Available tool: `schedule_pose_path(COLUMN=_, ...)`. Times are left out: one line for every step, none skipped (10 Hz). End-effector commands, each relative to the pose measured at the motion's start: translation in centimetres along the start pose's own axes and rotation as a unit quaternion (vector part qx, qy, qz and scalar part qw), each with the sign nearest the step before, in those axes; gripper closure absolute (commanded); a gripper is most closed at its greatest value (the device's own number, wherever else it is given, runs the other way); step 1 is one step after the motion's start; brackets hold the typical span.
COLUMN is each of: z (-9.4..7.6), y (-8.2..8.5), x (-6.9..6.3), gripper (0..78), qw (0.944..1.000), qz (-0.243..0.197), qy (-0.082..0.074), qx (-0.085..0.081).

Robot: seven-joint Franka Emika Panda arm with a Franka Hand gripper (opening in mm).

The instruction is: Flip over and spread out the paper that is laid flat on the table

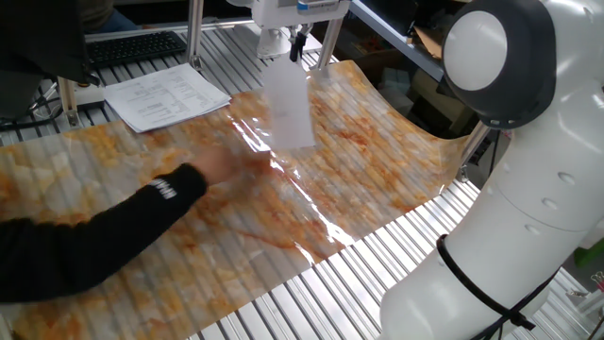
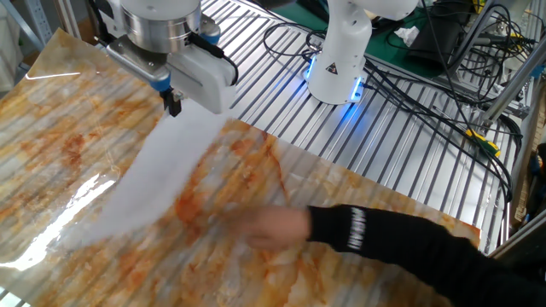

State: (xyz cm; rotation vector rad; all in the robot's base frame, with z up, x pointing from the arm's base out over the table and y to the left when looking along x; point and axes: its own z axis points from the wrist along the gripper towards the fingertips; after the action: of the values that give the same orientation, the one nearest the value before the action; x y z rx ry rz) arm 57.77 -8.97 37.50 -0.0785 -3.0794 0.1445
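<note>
Fingers (image 2: 174,106) point down, pinching paper (image 2: 152,182) top edge, sheet hanging blurred.

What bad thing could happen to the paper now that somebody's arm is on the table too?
The paper hangs from the gripper by its top edge only, blurred as if swinging, so it might slip free or tear. A person's hand reaches across the table close beside the sheet and could knock or crease it. The hand is also near the arm, so they could bump.
</note>
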Motion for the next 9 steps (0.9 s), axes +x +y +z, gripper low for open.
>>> schedule_pose_path(z=0.7, y=2.0, x=1.1, gripper=76.3, qw=0.9997, qz=0.023, qy=-0.003, qx=0.003)
schedule_pose_path(z=1.0, y=2.6, x=1.5, gripper=76.3, qw=0.9996, qz=0.028, qy=-0.003, qx=0.002)
schedule_pose_path(z=1.1, y=2.9, x=1.7, gripper=76.3, qw=0.9995, qz=0.031, qy=-0.003, qx=0.001)
schedule_pose_path(z=1.3, y=3.4, x=1.7, gripper=76.3, qw=0.9994, qz=0.034, qy=-0.003, qx=0.0)
schedule_pose_path(z=1.4, y=3.7, x=1.6, gripper=76.3, qw=0.9994, qz=0.034, qy=-0.001, qx=-0.001)
schedule_pose_path(z=1.5, y=4.0, x=1.6, gripper=76.3, qw=0.9993, qz=0.036, qy=0.0, qx=-0.004)
schedule_pose_path(z=1.7, y=4.4, x=1.6, gripper=76.3, qw=0.9992, qz=0.04, qy=0.0, qx=-0.004)
schedule_pose_path(z=1.9, y=4.9, x=1.4, gripper=76.3, qw=0.999, qz=0.045, qy=0.0, qx=-0.005)
schedule_pose_path(z=2.0, y=5.3, x=1.3, gripper=76.3, qw=0.9988, qz=0.048, qy=0.0, qx=-0.006)
